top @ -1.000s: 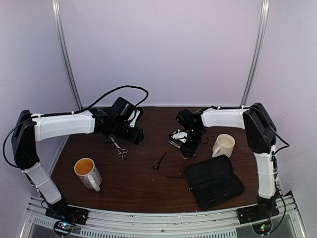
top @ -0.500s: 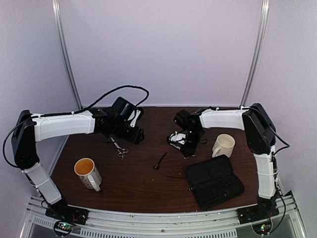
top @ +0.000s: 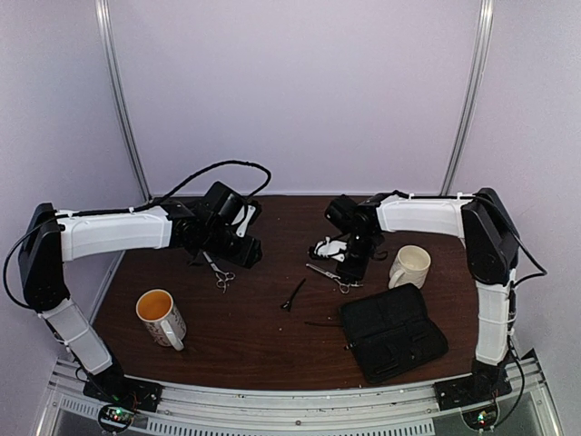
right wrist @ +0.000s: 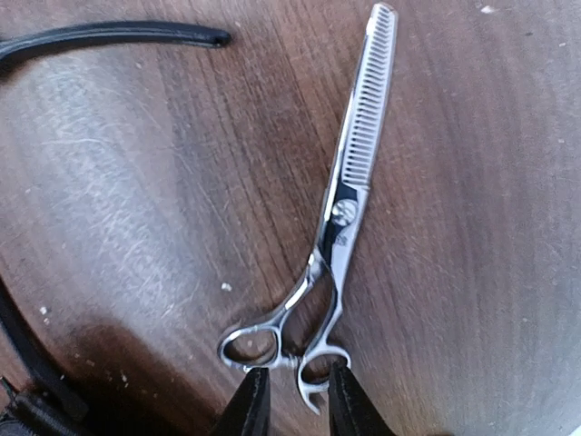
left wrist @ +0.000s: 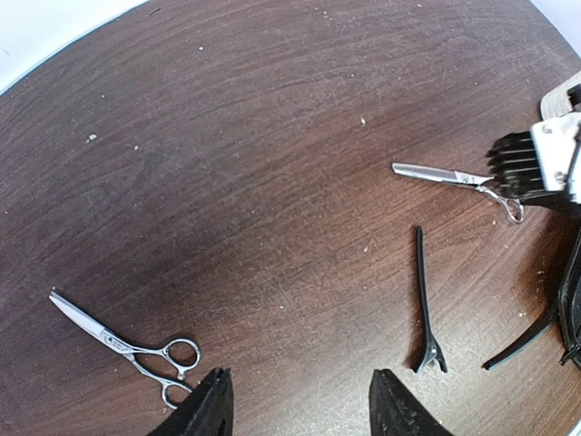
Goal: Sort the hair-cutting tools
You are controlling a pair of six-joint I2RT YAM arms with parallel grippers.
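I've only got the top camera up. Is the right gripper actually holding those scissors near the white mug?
Observer: It doesn't look like it. In the right wrist view the scissors lie flat on the table. The right gripper has a finger on either side of one ring and does not look closed on it.
Operator: Same kind as the left pair?
Observer: No. This pair has a toothed blade, while the left pair shows plain blades in the left wrist view.
Operator: And the left gripper?
Observer: The left gripper is open, with nothing between its fingers.
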